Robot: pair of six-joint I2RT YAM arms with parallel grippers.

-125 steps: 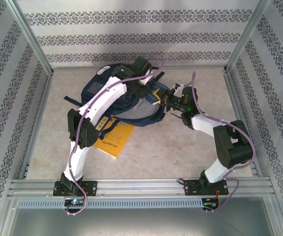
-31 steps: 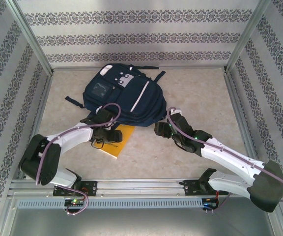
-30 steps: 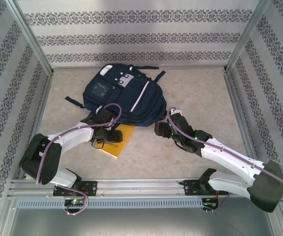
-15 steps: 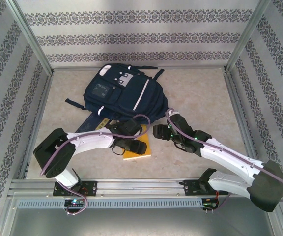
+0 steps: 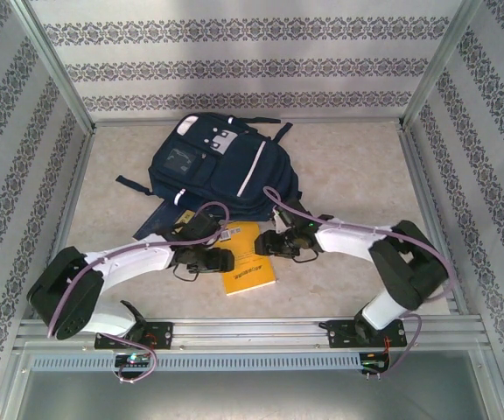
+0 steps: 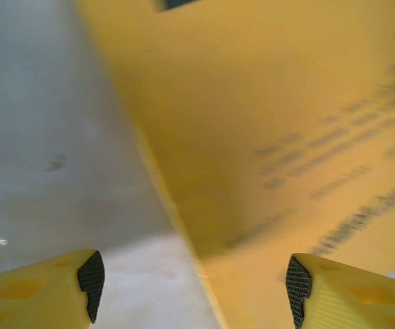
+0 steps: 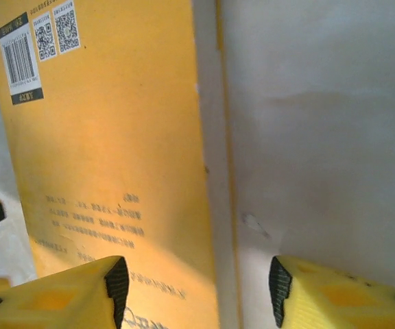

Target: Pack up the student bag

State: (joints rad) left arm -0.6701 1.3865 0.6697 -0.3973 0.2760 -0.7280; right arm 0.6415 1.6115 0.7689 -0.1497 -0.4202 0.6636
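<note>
Bag: the student bag (image 5: pixel 221 166) lies flat, front up, at the far left-centre of the table (image 5: pixel 357 175) (its inside cannot be seen).
Hard to read: the print on the yellow book (image 5: pixel 250 267) blurs in the left wrist view.
Nearby: the yellow book lies just in front of the bag, between the grippers.
Left: the left gripper (image 5: pixel 224 260) has its jaws apart over the book's left edge.
Right: the right gripper (image 5: pixel 264 246) has its jaws apart over the book's right edge.

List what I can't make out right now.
Print on the yellow book: left wrist view, blurred.
Its left edge: top view, covered by the left gripper.
Main opening of the student bag: top view, too small to tell if zipped.
Book's lower end: right wrist view, cut by frame edge.
</note>
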